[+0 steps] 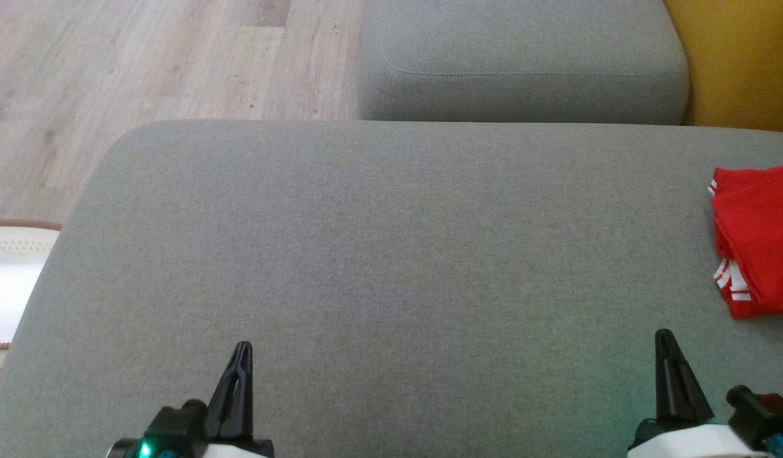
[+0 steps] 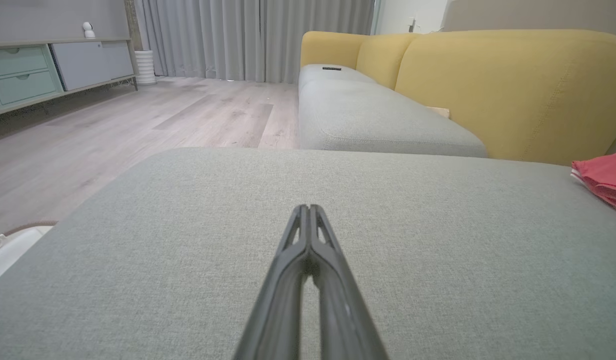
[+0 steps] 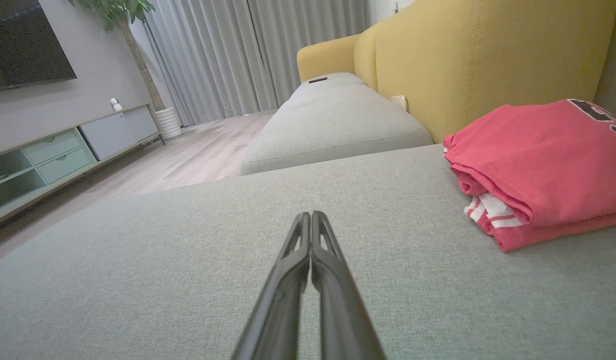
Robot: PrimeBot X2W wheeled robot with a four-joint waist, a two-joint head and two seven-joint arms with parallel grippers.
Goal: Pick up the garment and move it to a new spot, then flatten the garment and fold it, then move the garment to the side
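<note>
The red garment (image 1: 757, 242) lies folded on the big grey seat cushion (image 1: 391, 254), at the cushion's right edge in the head view, and a part of it goes out of that picture. It has white stripes at its folded side (in the right wrist view there is also a dark print on top, cut off and not readable). Nothing touches it.

The left claw (image 1: 242, 348) is over the near edge of the cushion, on the cushion's left part. Its two dark fingers are pressed together to one point and they hold nothing. The right claw (image 1: 663, 334) is also over the near edge, on the cushion's right part, near the garment but apart from it. Its fingers are pressed together in the same way, with nothing between them. In both wrist views the fingers point across the cushion towards its far edge. I cannot tell whether they touch the fabric.

Behind the cushion's far edge stands a second cushion (image 1: 525, 57), also grey, with a yellow backrest (image 1: 741, 63) at its right. Left of the cushion is the wooden floor (image 1: 143, 63).
</note>
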